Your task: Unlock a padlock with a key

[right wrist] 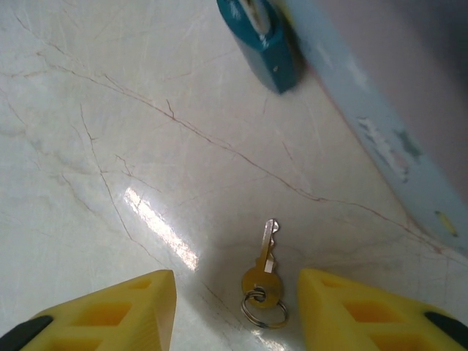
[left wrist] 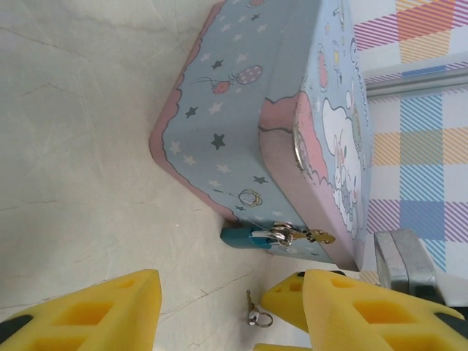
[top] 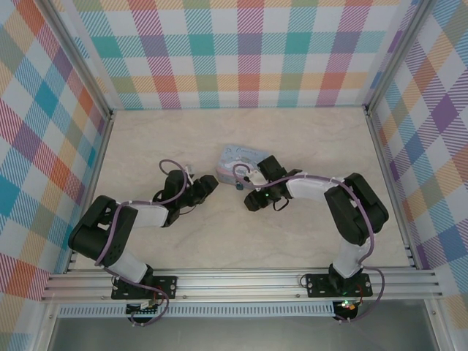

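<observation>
Right pincer (right wrist: pixel 238 292) astride the key (right wrist: pixel 265 269)

Table (right wrist: pixel 110 146) was a pale marble-look top, smooth and glossy, with a glare streak on it. Key (right wrist: pixel 265 259) was thin bright metal, brassy at the head, on a shiny wire ring (right wrist: pixel 265 313). Padlock (right wrist: pixel 267 47) body had a glossy teal coating; its shackle (left wrist: pixel 281 235) looked like polished silvery metal. Tin (left wrist: pixel 234 110) was printed sheet metal with a satin sheen. My right fingers (right wrist: pixel 110 311) and left fingers (left wrist: pixel 95 311) were matt yellow plastic, slightly grainy.
</observation>
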`<state>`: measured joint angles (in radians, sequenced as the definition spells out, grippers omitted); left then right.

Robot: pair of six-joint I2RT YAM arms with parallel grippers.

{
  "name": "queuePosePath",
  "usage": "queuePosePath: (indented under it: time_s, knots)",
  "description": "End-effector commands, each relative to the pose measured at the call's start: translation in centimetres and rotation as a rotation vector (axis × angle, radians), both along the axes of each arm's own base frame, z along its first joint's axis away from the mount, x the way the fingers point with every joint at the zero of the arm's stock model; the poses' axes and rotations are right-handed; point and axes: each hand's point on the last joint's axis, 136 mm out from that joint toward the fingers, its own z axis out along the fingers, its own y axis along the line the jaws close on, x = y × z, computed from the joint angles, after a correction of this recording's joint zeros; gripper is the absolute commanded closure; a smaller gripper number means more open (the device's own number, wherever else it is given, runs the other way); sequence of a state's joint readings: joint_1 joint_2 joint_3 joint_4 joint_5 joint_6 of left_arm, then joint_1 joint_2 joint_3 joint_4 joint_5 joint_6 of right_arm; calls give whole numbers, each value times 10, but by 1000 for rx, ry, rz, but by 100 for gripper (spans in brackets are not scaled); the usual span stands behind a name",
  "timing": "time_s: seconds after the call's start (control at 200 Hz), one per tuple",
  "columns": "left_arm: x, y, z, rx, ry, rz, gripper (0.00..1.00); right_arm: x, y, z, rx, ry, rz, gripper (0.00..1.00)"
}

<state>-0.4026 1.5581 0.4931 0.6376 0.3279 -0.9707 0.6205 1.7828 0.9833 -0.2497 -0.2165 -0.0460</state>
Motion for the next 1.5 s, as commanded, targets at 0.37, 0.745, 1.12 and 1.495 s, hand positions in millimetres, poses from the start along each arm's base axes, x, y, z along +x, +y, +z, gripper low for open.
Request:
queuePosePath:
  time_s: [0.37, 0.745, 1.12, 1.495]
  knots:
    - [-6, 13, -6, 28, 7, 15, 46, -12, -5, -14, -67, 23, 18, 76]
    - [-8, 15, 7, 22, -19, 13, 46, -11, -3, 9, 12, 24, -52, 100]
    - [-18, -9, 82, -86, -213, -74, 35, 2, 6, 106, 447, 64, -175, 100]
    - [-21, -63, 114, -219, -152, -165, 38, 8, 8, 153, 382, -293, -89, 100]
